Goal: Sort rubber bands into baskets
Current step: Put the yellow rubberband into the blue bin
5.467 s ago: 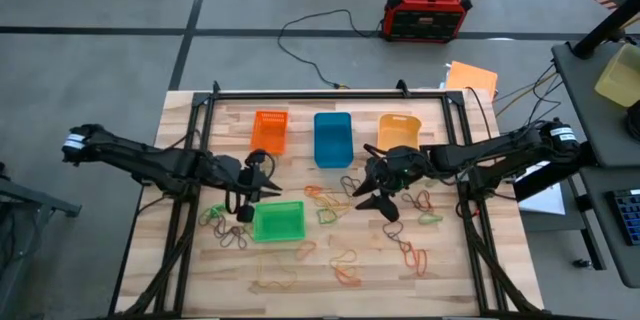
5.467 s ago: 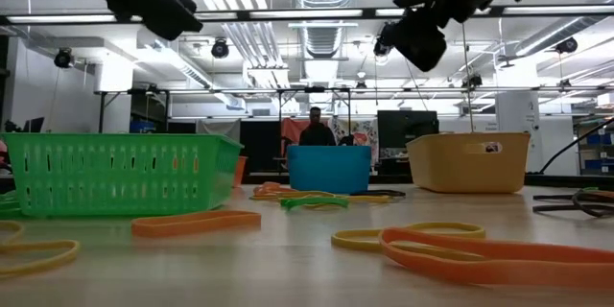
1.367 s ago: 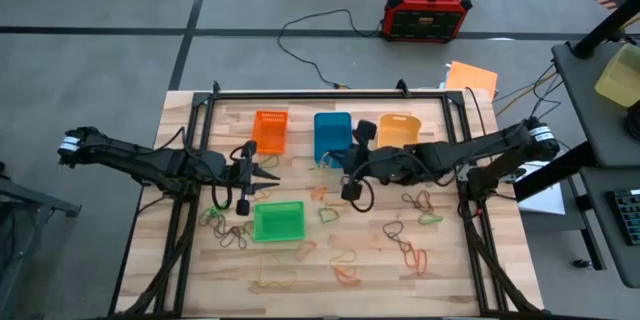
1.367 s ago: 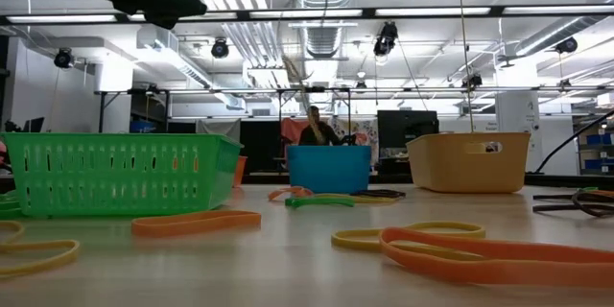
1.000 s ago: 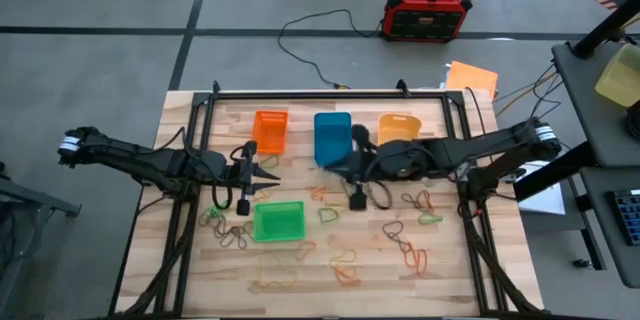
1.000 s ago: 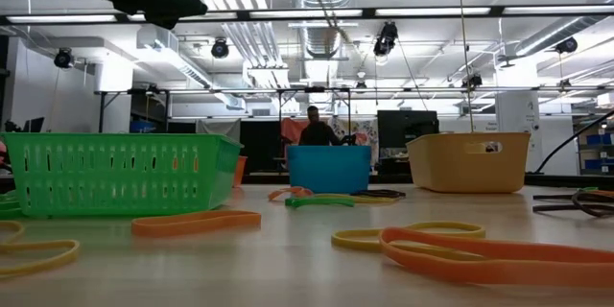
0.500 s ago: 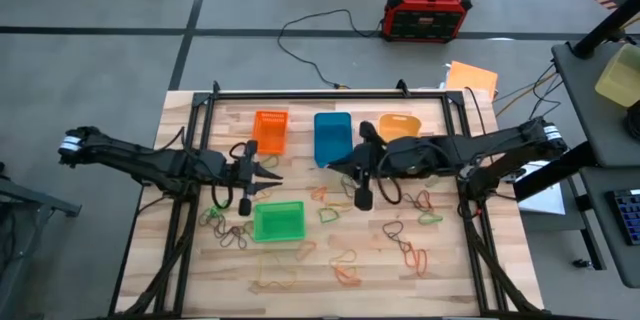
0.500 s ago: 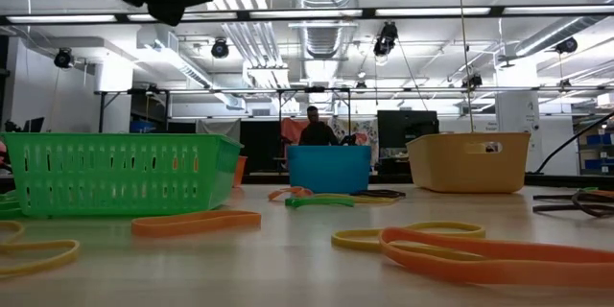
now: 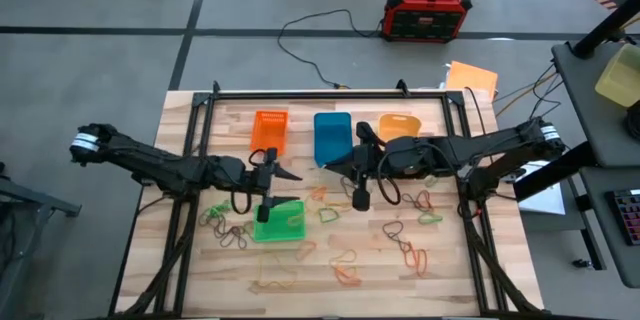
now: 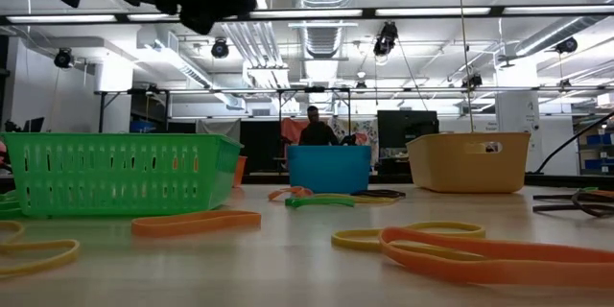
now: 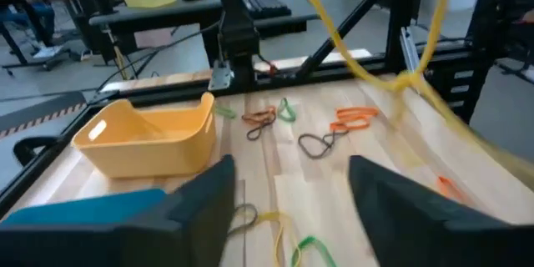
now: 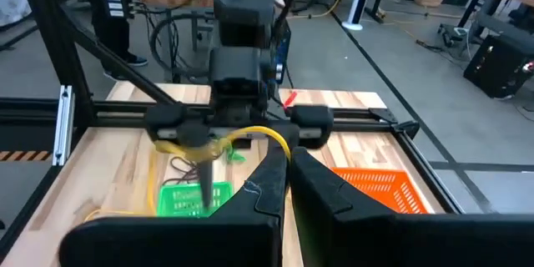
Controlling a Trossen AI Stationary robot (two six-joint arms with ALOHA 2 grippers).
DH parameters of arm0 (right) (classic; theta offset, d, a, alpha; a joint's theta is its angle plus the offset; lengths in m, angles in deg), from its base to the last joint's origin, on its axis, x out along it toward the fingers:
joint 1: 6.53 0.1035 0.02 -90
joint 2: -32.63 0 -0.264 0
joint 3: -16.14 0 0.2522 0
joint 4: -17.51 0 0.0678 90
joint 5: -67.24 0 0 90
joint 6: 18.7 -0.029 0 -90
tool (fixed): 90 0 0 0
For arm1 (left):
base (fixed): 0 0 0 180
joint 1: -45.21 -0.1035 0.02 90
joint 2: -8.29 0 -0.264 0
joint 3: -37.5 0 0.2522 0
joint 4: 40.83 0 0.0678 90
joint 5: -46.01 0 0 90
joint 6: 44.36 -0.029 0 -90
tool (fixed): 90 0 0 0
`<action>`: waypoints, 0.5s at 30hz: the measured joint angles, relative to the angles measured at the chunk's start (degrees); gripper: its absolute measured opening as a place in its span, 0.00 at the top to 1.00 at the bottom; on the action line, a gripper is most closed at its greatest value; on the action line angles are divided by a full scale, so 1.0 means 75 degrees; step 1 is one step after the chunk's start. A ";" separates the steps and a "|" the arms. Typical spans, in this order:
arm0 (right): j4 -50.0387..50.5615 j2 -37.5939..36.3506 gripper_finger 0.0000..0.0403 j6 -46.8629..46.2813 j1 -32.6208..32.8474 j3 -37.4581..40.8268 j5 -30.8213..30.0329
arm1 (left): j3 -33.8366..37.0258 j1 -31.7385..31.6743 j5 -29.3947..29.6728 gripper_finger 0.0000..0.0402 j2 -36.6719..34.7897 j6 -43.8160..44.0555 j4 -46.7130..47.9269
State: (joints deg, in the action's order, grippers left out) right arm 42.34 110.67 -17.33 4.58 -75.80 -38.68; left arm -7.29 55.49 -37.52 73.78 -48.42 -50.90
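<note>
Along the table's far side stand three baskets: orange (image 9: 269, 131), blue (image 9: 332, 138) and yellow-orange (image 9: 398, 126). A green basket (image 9: 280, 222) sits nearer the front. Several rubber bands (image 9: 410, 250) lie loose on the wood. My left gripper (image 9: 278, 188) hangs open above the green basket's far edge. A yellow rubber band (image 12: 250, 133) passes above its fingers. My right gripper (image 9: 335, 165) is shut by the blue basket's near edge, high above the table. The yellow rubber band shows at its fingertips (image 12: 286, 163). My left gripper has the yellow rubber band (image 11: 400, 79) near its spread fingertips, with one end drooping (image 12: 203, 171) toward the green basket (image 12: 188, 198). The band is blurred and clear of the table. I cannot tell whether it still touches the fingers.
Black frame rails (image 9: 195, 160) run along the table's left, right and far sides. A red-and-black box (image 9: 427, 10) with cables sits on the floor beyond the far edge. Loose bands crowd the near half (image 9: 345, 260). A person (image 10: 314, 129) stands far behind in the room.
My left gripper has travelled toward the table's right edge, from beside the green basket's far left corner to above its far edge. My right gripper has risen and shut by the blue basket, shifting slightly leftward.
</note>
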 joint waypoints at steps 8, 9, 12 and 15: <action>0.0013 0.0000 0.98 0.0017 -0.0001 -0.0002 0.0003 | 0.0000 -0.0005 -0.1595 0.18 0.1204 -0.0160 -0.1579; 0.0013 0.0000 0.98 0.0017 -0.0002 -0.0002 0.0003 | 0.0000 -0.0040 -0.1549 0.17 0.1319 -0.0133 -0.1748; -0.0001 0.0000 0.98 0.0017 0.0000 -0.0002 0.0003 | -0.0003 -0.0122 -0.1093 0.16 0.1524 -0.0091 -0.1883; 0.0011 0.0000 0.98 0.0017 0.0000 -0.0002 0.0003 | -0.0003 -0.0207 -0.0427 0.16 0.1554 -0.0075 -0.1889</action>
State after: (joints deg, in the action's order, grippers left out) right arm 42.43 110.67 -17.20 4.58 -75.82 -38.66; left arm -7.31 53.94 -40.73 85.44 -48.98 -65.07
